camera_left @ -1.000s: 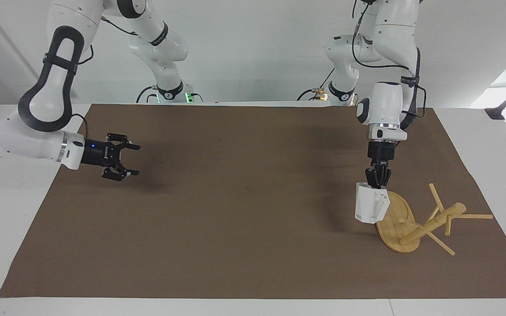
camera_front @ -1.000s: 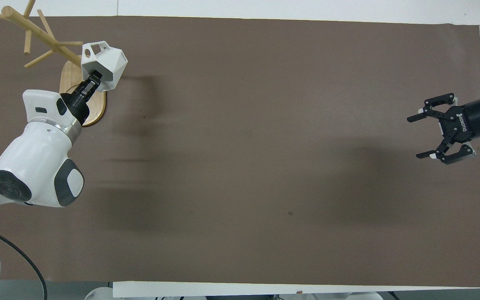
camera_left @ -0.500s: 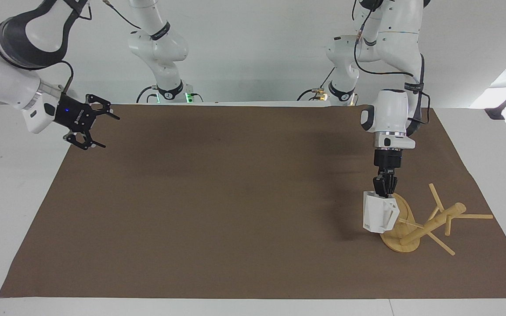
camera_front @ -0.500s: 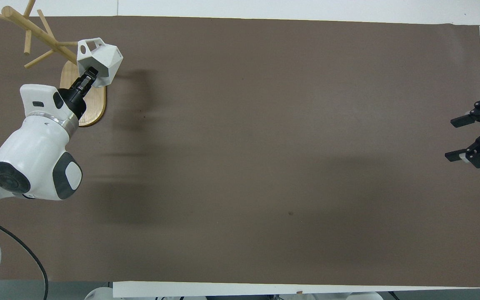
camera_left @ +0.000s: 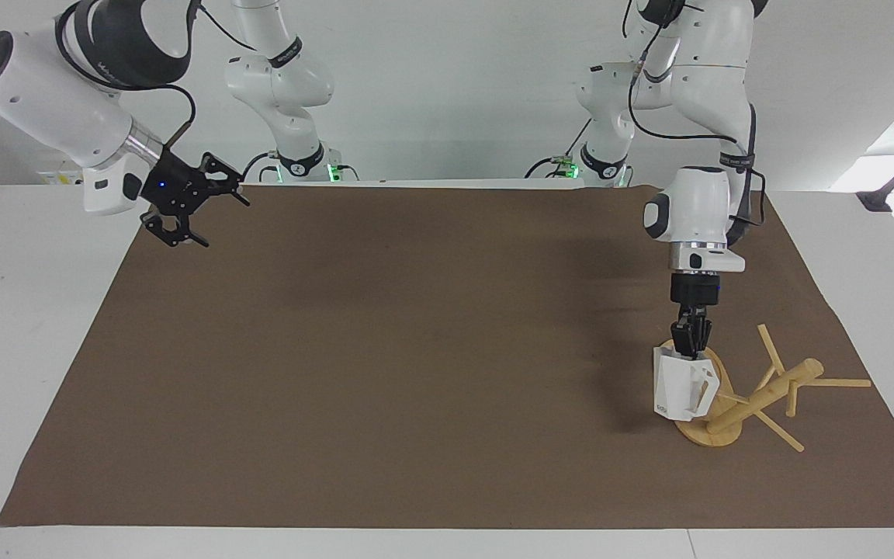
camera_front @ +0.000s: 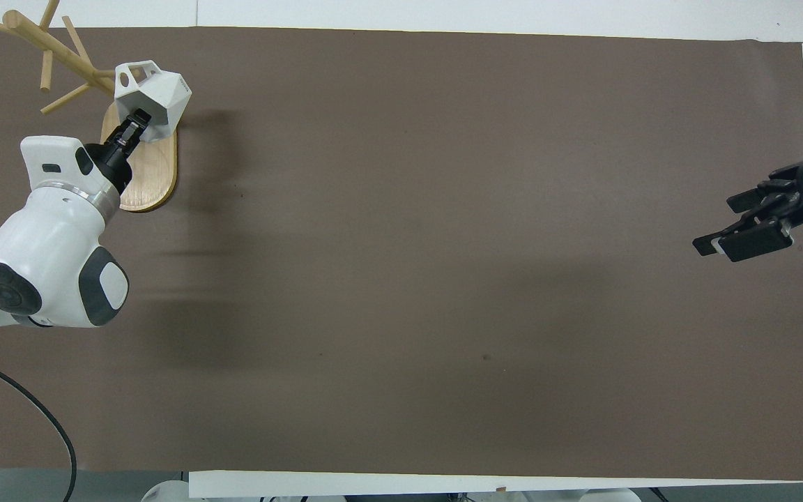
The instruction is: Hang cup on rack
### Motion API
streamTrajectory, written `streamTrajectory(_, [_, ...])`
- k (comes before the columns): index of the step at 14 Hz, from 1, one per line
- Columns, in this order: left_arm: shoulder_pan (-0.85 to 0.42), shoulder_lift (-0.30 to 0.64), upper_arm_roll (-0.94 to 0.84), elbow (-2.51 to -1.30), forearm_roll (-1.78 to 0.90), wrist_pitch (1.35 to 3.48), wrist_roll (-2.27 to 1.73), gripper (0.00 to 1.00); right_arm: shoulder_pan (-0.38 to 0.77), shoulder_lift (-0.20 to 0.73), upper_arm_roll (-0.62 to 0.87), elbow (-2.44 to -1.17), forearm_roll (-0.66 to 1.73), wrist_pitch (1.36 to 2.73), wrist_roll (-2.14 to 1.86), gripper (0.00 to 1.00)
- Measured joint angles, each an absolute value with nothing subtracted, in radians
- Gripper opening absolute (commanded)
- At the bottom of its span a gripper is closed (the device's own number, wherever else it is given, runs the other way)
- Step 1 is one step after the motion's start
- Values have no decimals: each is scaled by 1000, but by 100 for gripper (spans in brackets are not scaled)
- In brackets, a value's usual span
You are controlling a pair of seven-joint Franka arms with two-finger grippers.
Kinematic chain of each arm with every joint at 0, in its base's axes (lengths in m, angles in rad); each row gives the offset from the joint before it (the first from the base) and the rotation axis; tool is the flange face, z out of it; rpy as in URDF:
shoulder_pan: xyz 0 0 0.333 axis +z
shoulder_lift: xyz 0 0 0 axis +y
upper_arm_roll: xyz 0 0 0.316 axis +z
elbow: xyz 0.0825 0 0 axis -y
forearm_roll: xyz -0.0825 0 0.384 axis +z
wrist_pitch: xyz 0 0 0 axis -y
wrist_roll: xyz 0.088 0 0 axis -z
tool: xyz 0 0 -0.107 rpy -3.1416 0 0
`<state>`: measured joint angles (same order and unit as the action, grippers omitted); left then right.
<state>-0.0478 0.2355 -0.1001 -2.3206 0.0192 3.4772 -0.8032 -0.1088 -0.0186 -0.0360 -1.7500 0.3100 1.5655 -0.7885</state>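
Note:
My left gripper [camera_left: 691, 347] is shut on the rim of the white faceted cup [camera_left: 682, 388] and holds it just above the bamboo rack's oval base [camera_left: 712, 432]. The cup's pierced handle faces the rack's post [camera_left: 769, 394] and sits at the tip of a thin peg [camera_left: 729, 398]; I cannot tell whether the peg is through it. In the overhead view the left gripper [camera_front: 133, 125] holds the cup [camera_front: 154, 103] over the base [camera_front: 150, 174], beside the post [camera_front: 60, 52]. My right gripper [camera_left: 189, 208] is open and empty, raised over the middle of the mat's side edge at the right arm's end.
A brown mat [camera_left: 416, 349] covers most of the white table [camera_left: 28, 326]. The rack stands at the left arm's end of the mat. The right gripper [camera_front: 746, 226] shows at the mat's edge in the overhead view.
My left gripper has carried the cup closer to the rack's post and a little lower. My right arm has risen and moved slightly outward, toward the mat's side edge.

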Motion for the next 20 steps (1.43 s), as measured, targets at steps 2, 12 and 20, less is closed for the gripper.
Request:
streamTrajectory(2, [-40, 237, -100, -2312, 19, 3451, -804, 0, -119, -20, -41, -1724, 218, 1558, -710, 100])
streamTrajectory(12, [-19, 222, -109, -2275, 19, 3358, -826, 51, 27, -36, -90, -1496, -35, 1254, -221, 100])
streamTrajectory(20, [-19, -178, -109, -2327, 19, 2639, -826, 99, 24, -26, -120, -1554, -36, 1300, -118, 100])
